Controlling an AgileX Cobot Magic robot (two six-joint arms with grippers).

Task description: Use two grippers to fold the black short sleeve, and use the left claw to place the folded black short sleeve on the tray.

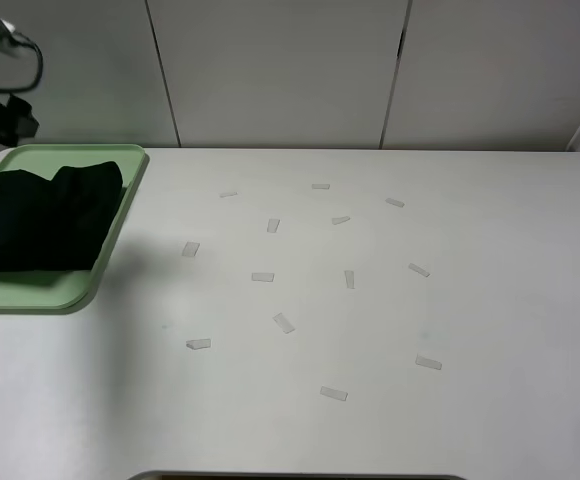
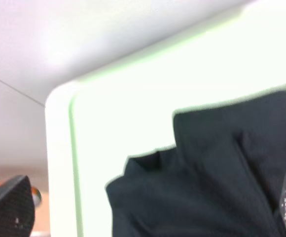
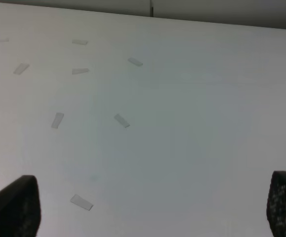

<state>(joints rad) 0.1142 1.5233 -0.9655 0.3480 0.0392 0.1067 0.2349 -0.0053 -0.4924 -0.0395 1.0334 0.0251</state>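
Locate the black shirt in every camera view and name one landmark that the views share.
Exterior high: the black shirt lies folded on the green tray, far left of the table.
Left wrist: the shirt fills the lower right, on the tray.
Right wrist: not in view; only table and tape strips.
Shared landmark: the tray's rim.

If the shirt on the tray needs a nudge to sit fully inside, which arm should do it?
Left. Its gripper hangs open right above the black shirt on the green tray; the right gripper faces bare table far away.
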